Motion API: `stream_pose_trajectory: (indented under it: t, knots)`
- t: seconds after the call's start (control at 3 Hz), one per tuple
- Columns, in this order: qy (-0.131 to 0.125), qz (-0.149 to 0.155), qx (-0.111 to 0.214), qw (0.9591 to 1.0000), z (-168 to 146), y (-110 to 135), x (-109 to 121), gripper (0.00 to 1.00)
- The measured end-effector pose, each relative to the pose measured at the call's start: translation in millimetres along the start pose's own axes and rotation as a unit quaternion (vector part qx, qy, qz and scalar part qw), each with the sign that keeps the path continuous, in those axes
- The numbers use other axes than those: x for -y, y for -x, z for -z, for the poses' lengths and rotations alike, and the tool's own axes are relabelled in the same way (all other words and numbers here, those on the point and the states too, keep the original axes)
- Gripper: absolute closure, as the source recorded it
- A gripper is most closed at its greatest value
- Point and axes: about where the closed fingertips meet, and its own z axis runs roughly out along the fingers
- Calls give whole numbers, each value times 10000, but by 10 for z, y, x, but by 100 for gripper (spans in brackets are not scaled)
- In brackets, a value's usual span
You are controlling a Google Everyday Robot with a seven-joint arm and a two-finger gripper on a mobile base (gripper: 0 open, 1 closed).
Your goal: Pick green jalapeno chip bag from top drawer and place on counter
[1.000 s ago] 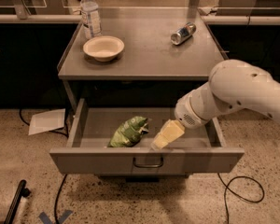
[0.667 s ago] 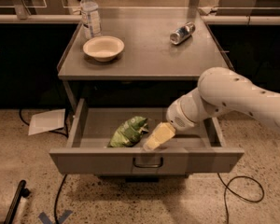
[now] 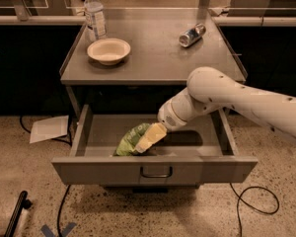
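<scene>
Your hand (image 3: 148,139) is at the bag (image 3: 126,144) in the drawer (image 3: 103,171); its grip I cannot tell. The bag seems light, slippery foil: pinch the upper edge.

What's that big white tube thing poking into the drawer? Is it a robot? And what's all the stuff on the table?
Yes, it is a robot. The thick white tube is its arm. The pale yellowish tip is its gripper, the part it uses like a hand. There is one camera, and it looks down on everything from the front. The gripper is down inside the open grey metal top drawer, right against the wrinkly green jalapeno chip bag. I cannot tell whether it has hold of the bag. Above the drawer is the flat grey metal counter. On it sit a shallow cream bowl, a clear plastic water bottle behind the bowl, and a silver can lying on its side.
</scene>
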Motion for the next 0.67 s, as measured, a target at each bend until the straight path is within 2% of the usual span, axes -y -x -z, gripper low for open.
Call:
stream_pose_trajectory:
  t: [0.33, 0.67]
  knots:
    - [202, 246, -23, 9995, -230, 249, 17, 0]
    - [318, 329, -57, 9989, -407, 355, -15, 0]
